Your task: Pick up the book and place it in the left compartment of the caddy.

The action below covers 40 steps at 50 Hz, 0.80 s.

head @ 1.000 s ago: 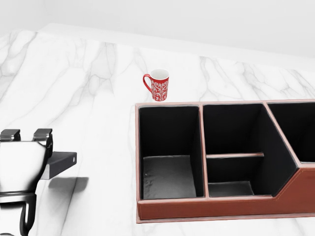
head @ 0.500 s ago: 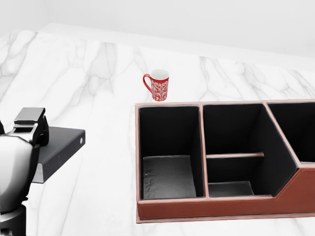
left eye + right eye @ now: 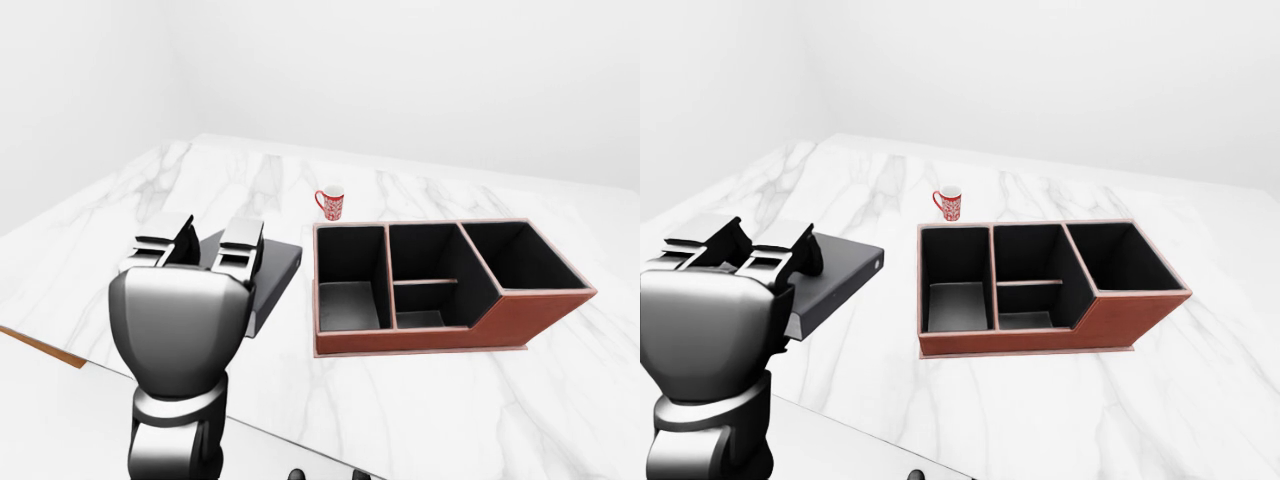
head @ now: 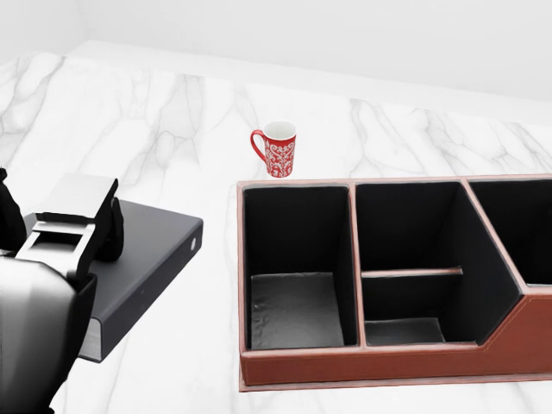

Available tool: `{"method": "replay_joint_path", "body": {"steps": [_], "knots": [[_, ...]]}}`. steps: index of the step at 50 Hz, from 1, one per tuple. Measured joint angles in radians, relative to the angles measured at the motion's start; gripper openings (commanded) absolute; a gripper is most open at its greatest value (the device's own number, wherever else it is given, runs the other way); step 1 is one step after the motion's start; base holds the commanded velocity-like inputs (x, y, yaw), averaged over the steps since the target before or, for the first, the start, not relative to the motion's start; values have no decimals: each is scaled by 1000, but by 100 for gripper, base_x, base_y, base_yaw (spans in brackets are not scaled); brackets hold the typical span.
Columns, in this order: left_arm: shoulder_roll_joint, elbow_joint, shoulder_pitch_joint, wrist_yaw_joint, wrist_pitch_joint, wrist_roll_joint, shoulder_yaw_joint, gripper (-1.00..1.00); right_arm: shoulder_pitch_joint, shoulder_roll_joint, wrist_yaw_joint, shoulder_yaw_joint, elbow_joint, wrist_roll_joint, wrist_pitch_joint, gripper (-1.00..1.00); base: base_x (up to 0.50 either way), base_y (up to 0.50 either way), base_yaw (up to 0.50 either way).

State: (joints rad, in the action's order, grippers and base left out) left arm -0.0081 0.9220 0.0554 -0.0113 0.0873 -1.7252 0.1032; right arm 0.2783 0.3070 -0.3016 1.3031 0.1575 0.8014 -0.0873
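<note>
L hand (image 4: 52, 259) at far left of caddy (image 4: 388, 366), well apart from it, fingers (image 4: 73, 207) clamped on the book (image 4: 151, 259) — two on its top face, rest hidden under it in head view. Book is dark grey, flat-ish, held clear of the tabletop (image 4: 172, 129), its right edge pointing toward caddy but not touching; white gap of tabletop between them. R hand barely seen, just dark fingertips at the bottom edge of both eye views.

Caddy: reddish-brown outside, black inside, sits on tabletop. Left compartment (image 4: 297, 267) is the one nearest the book, nothing in it, grey floor visible. Middle section split by a low crossbar into two cells. Right compartment (image 3: 520, 255) bigger w/ slanted side wall, only fully seen in eye views.

Red patterned mug (image 4: 276, 148) stands upright just above caddy's top-left corner in head view, near it, not touching, handle to view's left.

Tabletop is white marble w/ grey veins.
</note>
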Motion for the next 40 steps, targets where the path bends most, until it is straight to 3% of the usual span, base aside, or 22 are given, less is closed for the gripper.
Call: {"method": "replay_joint_path", "body": {"steps": [13, 26, 40], "knots": [[-43, 53, -16, 60, 0, -94, 130, -100, 0, 0, -1, -1, -3, 1, 0, 100, 0, 0, 0], [-61, 54, -11, 74, 0, -205, 286, -100, 0, 0, 2, -2, 0, -2, 0, 100, 0, 0, 0], [-48, 40, -11, 79, 0, -247, 372, -100, -1, 1, 1, -1, -1, -5, 0, 100, 0, 0, 0]]}}
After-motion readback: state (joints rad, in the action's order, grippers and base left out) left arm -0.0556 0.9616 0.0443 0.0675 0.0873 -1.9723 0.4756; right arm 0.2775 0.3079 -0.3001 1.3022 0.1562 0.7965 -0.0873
